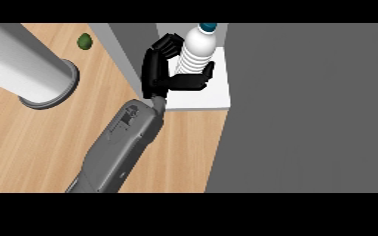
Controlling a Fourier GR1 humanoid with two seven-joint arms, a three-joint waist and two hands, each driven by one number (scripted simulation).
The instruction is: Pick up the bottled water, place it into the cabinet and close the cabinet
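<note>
Only one hand (177,80) visible, fingers curled around one water bottle (196,50) on white cabinet shelf (207,100); one green fruit (85,41) left of bottle.

A light wooden surface (44,145) fills the left of the view. A large grey cylinder (33,72) stands near its far left corner. Past the surface's right edge lies plain dark grey (303,110), possibly floor.

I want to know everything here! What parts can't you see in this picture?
- Head view: the water bottle's lower left side is hidden behind the hand and its fingers.
- The other hand shows nowhere.
- The grey cylinder is cut off by the left edge.
- The green thing is too small to name.
</note>
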